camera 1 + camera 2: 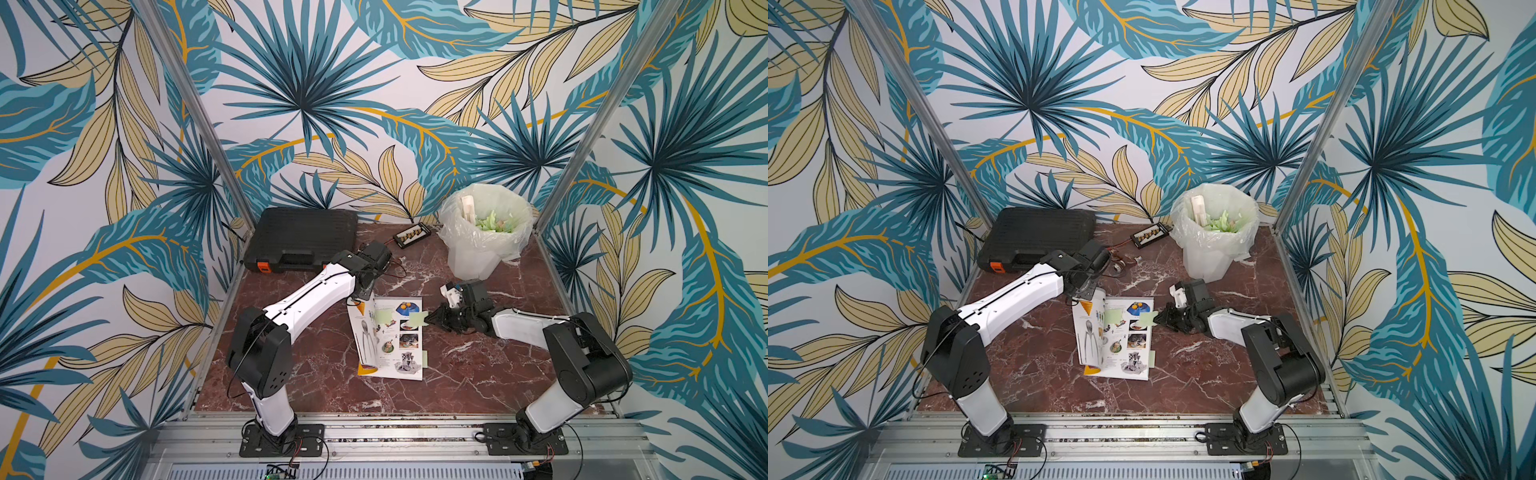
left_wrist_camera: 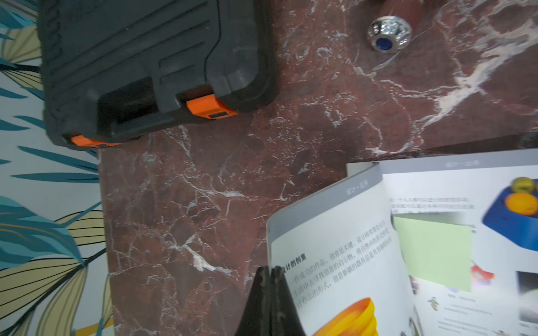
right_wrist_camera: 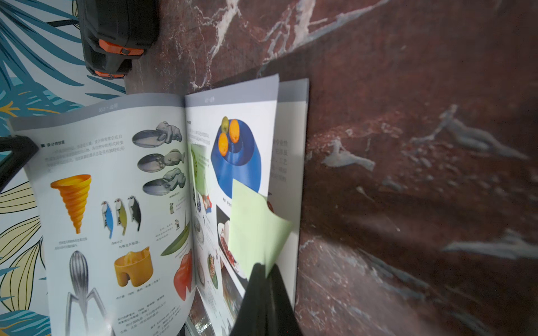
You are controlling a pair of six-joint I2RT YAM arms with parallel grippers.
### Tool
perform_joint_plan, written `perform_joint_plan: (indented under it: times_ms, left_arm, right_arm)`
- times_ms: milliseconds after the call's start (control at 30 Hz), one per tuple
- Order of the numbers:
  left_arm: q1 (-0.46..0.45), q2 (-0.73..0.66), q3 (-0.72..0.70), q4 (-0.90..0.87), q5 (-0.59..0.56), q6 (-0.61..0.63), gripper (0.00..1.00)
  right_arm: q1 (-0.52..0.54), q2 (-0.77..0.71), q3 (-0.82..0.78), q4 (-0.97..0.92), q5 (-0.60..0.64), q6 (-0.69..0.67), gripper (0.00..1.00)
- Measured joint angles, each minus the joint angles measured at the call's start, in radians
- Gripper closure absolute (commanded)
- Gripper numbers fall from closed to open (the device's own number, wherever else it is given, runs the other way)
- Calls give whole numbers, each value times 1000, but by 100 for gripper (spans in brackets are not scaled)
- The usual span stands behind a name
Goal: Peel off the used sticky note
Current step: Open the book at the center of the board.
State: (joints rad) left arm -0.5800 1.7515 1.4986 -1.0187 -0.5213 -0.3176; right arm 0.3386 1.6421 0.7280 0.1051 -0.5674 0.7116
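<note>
Sticky note [image 1: 417, 319], pale green, at the outer edge of the right-hand page of an open booklet [image 1: 409, 370] lying on the red marbled bench [image 1: 478, 365]. In both top views the right gripper [image 1: 432, 319] is closed on the note's outer corner, its arm lying low at the right. The left gripper [image 1: 358, 300] stands at the booklet's far left corner, where the left page curls upward. A second note [image 1: 384, 318] sits flat nearer the spine, and a third note [image 1: 424, 359] projects from the page edge lower down. Behind: black tool case [image 1: 303, 241] at far left, lined waste bin [image 1: 484, 232] holding green scraps at far right, small connector board [image 1: 411, 235] between them. Left wrist view: the left gripper's jaws are pressed together on the outer edge of the left page; the second note lies flat on the facing page; the tool case and a metallic knob [image 2: 388, 32] rest on the bench beyond. Right wrist view: the right gripper's jaws pinch the sticky note's near corner, which bends up off the paper, while the note's far part lies over the right-hand page below the picture of a blue bowl; whether it is stuck there cannot be told
</note>
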Motion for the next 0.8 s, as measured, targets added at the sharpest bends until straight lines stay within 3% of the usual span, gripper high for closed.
perform_joint_plan:
  times_ms: [633, 800]
  left_arm:
    - [13, 220, -84, 56, -328, -5, 100]
    - [19, 251, -112, 49, -414, -51, 85]
  right_arm:
    - [-3, 0, 2, -6, 5, -1, 95]
    - [-4, 0, 2, -6, 4, -1, 95]
